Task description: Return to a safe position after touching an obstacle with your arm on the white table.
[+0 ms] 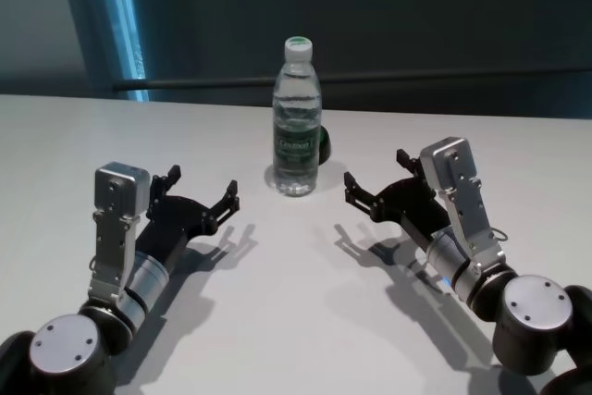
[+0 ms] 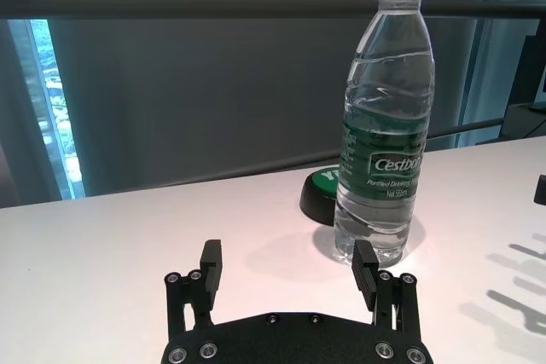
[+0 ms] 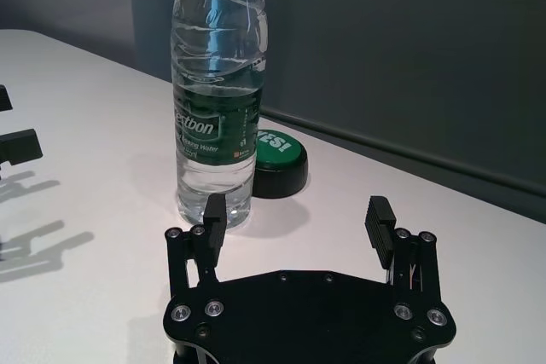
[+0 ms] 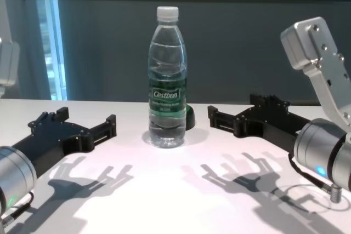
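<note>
The left gripper (image 1: 201,194) hovers low over the white bench (image 1: 277,302), to the left of the bottle (image 1: 296,122) and a little nearer the robot, its jaws released and holding nothing. The bottle stands upright at the middle of the bench, cap on, apart from both arms. Just behind the bottle, touching or nearly touching its base, sits a low black and green button (image 3: 278,162). To the right of the bottle the right gripper (image 1: 377,180) hangs likewise low, released and empty, its tips pointing toward the bottle.

Neither arm touches the bottle now, so the step in hand looks like the retreat. To do it well, each arm should draw straight back from the bottle toward the robot and lift, without swinging sideways, since a sweep inward could tip it.
</note>
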